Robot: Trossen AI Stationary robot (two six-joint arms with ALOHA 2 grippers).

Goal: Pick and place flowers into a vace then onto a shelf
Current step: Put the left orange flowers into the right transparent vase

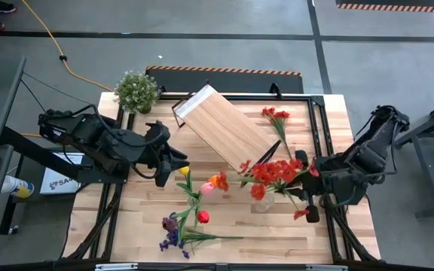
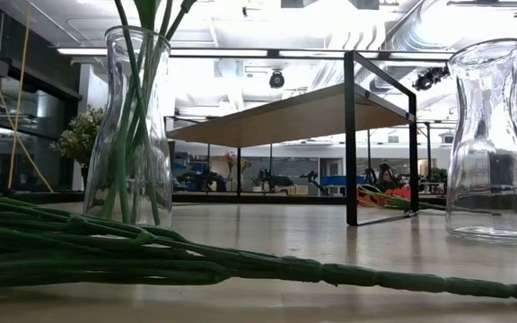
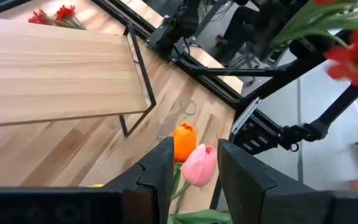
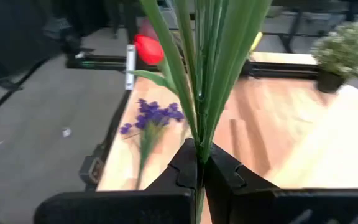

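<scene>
- The right claw [image 4: 199, 163] is clamped tight on a bundle of green stems, the red spray [image 1: 273, 175], held up over the right middle of the bench [image 1: 330, 226].
- The left claw [image 3: 191, 165] stands narrowly parted and empty above the vase with tulips [image 2: 137, 126] at bench centre.
- An empty vase [image 2: 495, 144] is plain in the low view; from above it is hard to pick out, probably under the red blooms.
- The shelf [image 1: 224, 128] sits askew at the far middle; more red flowers [image 1: 276, 117] lie beyond it, and a purple spray [image 1: 173, 232] lies near left.
- Risk: the long, floppy stems could miss or catch the vase's narrow neck and tip the glass.
- Only the right wrist view shows the grip itself; only the low view shows both vases upright.
</scene>
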